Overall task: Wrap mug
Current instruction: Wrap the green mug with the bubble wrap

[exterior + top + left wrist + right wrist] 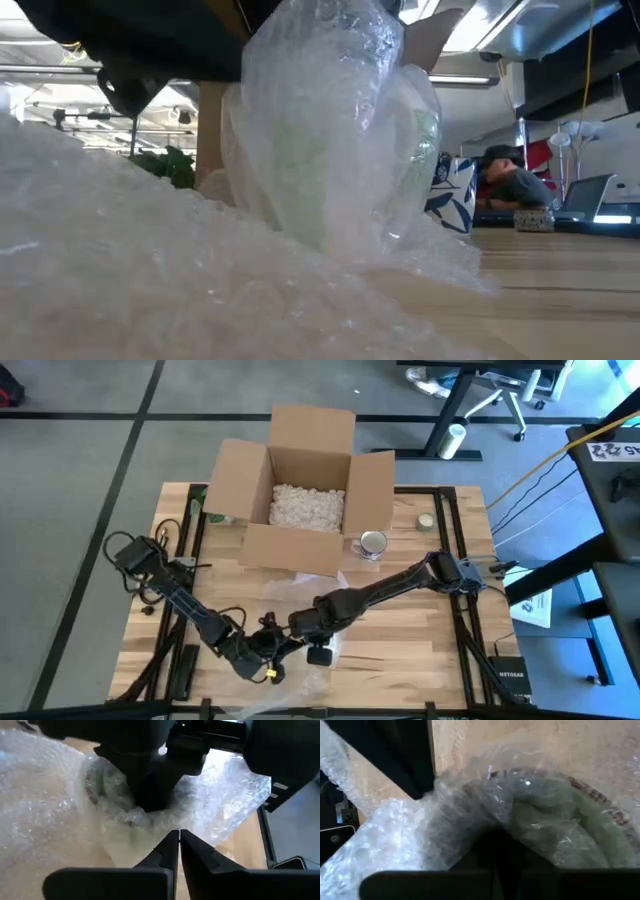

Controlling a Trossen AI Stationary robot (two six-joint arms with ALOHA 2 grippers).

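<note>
High view: wooden table point(420, 640) with an open cardboard box point(305, 495) at the far middle, holding white packing peanuts point(308, 506); a small metal cup point(373, 544) stands just beside the box's near right corner, a small round item point(425, 520) farther right. Both arms meet at the near middle over a sheet of bubble wrap point(300, 585); left gripper point(272, 645) and right gripper point(306, 628) lie close together, the wrapped mug hidden under them in this view. Low view: mug point(340, 150) standing upright on the table, long axis vertical, mouth up, pale green through the clear wrap bunched above its rim; more wrap is heaped in the foreground, and a dark arm part crosses the upper left. A person point(512, 185) sits at a desk far behind, on the right. Left wrist view: the left gripper point(179, 842) has its two fingers pressed together with only a hairline gap, nothing caught between them, tips just short of the wrapped mug point(107, 795); the right arm's dark body comes down onto the mug's mouth. Right wrist view: looks down into the mug point(560, 820), the round patterned rim and green inside showing through the film, wrap pushed into the opening; the right gripper's own fingers are lost in the dark lower edge, so whether they are parted cannot be told.
</note>
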